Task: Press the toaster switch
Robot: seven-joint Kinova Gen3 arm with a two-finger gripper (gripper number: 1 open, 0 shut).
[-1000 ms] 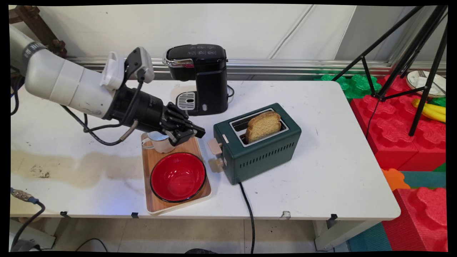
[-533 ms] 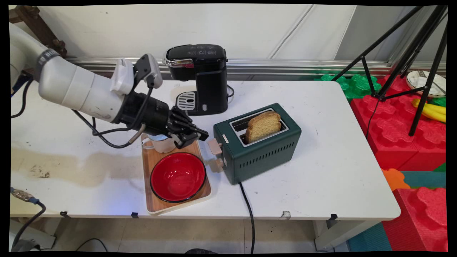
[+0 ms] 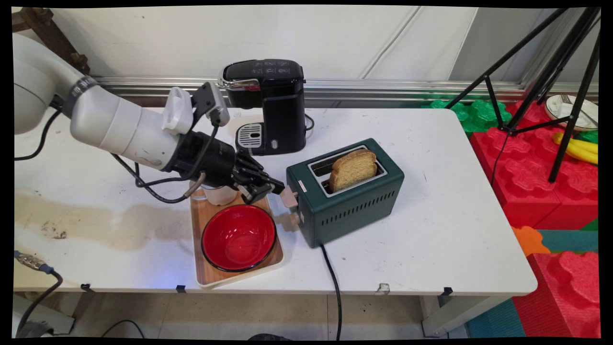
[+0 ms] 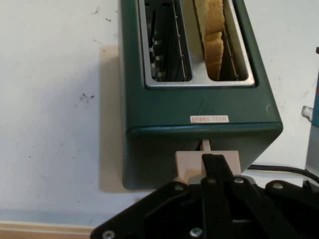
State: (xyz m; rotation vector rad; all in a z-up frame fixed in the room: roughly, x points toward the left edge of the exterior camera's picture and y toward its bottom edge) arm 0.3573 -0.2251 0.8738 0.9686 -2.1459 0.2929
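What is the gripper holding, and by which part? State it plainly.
Nothing is held. The gripper, fingers shut together, has its tip at the beige lever on the green toaster, without clasping it.

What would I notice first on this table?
The green toaster in the middle, with one slice of bread poking out of its near slot. The black gripper, shut, sits right at the toaster's beige lever. Left of the toaster, a red bowl lies on a wooden tray.
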